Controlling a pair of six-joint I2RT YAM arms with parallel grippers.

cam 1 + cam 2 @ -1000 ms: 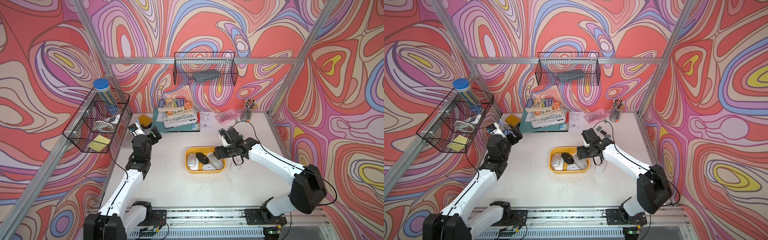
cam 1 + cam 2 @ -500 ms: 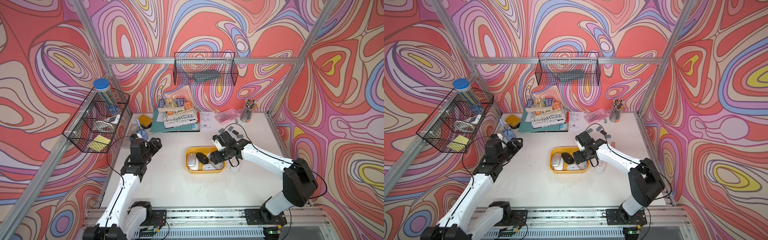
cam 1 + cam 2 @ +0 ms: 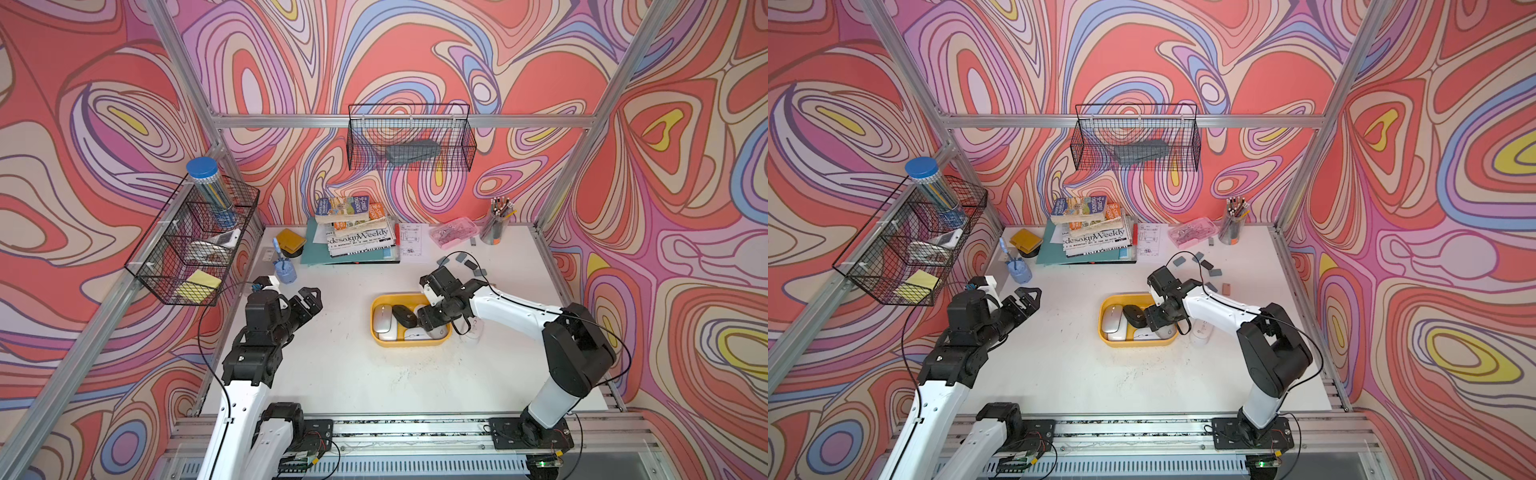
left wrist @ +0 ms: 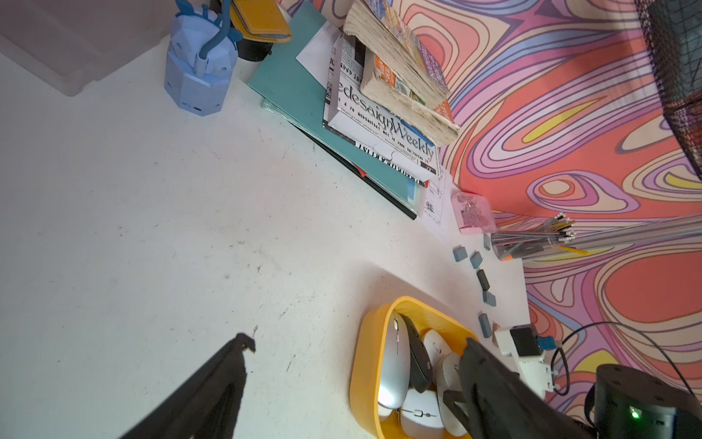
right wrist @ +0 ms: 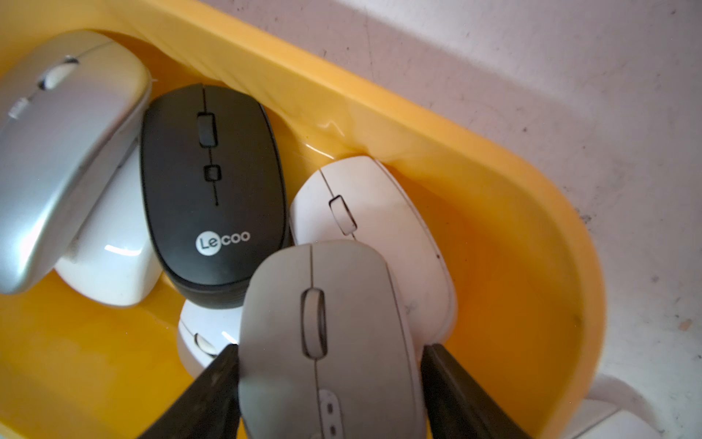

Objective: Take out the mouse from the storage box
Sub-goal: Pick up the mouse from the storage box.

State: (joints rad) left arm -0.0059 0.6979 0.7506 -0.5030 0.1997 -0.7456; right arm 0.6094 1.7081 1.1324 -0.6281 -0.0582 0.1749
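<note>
White tabletop (image 3: 357, 374), scuffed and speckled with dark marks, walled in by swirling panels (image 3: 415, 54) of red, pink, purple and yellow on a bare metal frame (image 3: 407, 121). Near the middle of the table, the yellow storage box (image 3: 409, 343), crowded with mice: silver (image 5: 57, 152), black (image 5: 212, 190), several white. Right gripper (image 5: 330, 380) down inside the box, fingers pressed against both sides of a grey mouse (image 5: 326, 334) that lies partly over a white one (image 5: 372, 228), at the end of the box away from the silver one. Left gripper (image 3: 309, 300) well apart from the box, above bare table, fingers spread with nothing between them. Behind the box against the back wall, a stack of books and papers (image 3: 357, 232), a pink case (image 3: 454, 232) and a cup of pencils (image 3: 496, 222). Small grey blocks (image 3: 1208, 270) scattered between the box and the cup. Black wire basket (image 3: 409, 139) on the back wall above the stack; another (image 3: 191, 245) on the side wall beyond the left gripper. One more white mouse (image 3: 1200, 332) on the table just beside the box, under the right arm.
</note>
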